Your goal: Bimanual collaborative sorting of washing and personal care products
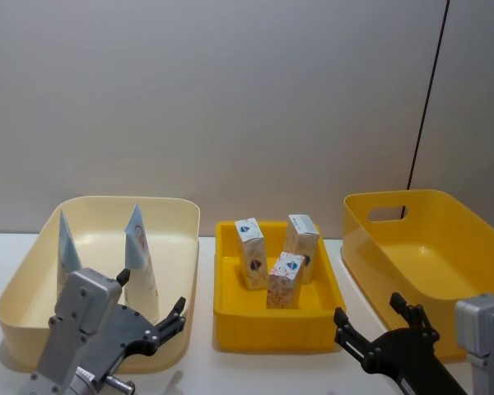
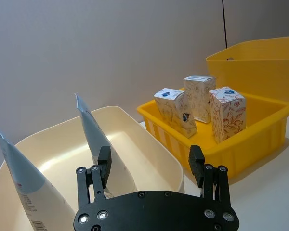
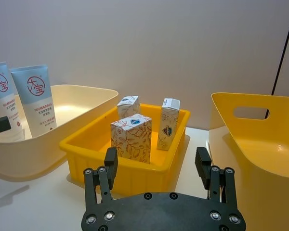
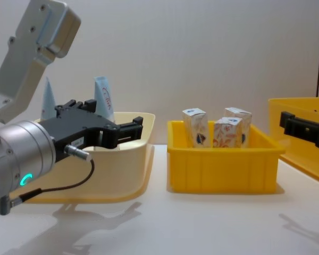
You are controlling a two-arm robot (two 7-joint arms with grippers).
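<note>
Two pale-blue tubes [image 1: 66, 243] [image 1: 140, 245] stand upright in the cream tub [image 1: 115, 200] on the left. Three white cartons [image 1: 250, 241] [image 1: 302, 236] [image 1: 285, 280] stand in the small yellow bin [image 1: 272, 331] in the middle. My left gripper [image 1: 152, 295] hovers open and empty at the tub's near edge, pointing past the tubes toward the tub's right side. My right gripper [image 1: 368, 309] hangs open and empty in front of the gap between the small bin and the large yellow bin [image 1: 428, 247]; its wrist view faces the cartons [image 3: 131, 137].
The large yellow bin with a handle cut-out [image 3: 250, 112] stands at the right and holds nothing visible. A plain grey wall rises behind the white table [image 4: 212, 223]. Narrow strips of bare table separate the three containers.
</note>
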